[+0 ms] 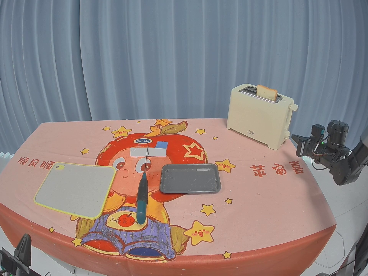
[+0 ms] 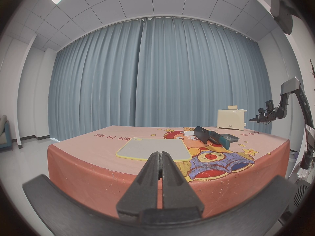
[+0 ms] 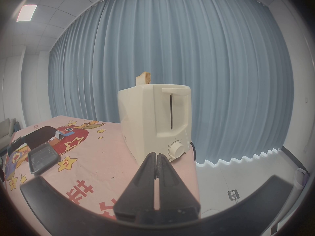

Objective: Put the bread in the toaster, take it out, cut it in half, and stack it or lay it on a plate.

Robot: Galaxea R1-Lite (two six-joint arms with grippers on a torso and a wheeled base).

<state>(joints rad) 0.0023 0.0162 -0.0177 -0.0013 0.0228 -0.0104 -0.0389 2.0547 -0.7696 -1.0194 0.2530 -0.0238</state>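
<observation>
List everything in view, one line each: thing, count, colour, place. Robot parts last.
toaster: one, cream, far right of the table
bread: one slice, tan, sticking up from a toaster slot
cutting board: one, grey with a yellow rim, near left of the table
knife: one, teal handle and dark blade, between board and tray
tray: one, dark grey, right of the knife
block: one, white with a blue piece, at the knife's tip
tablecloth: one, pink with a cartoon print, covering the table
curtain: blue-grey, behind the table
left gripper: one, black, shut, off the table's near left corner
right gripper: one, black, shut, beside the toaster's lever end
</observation>
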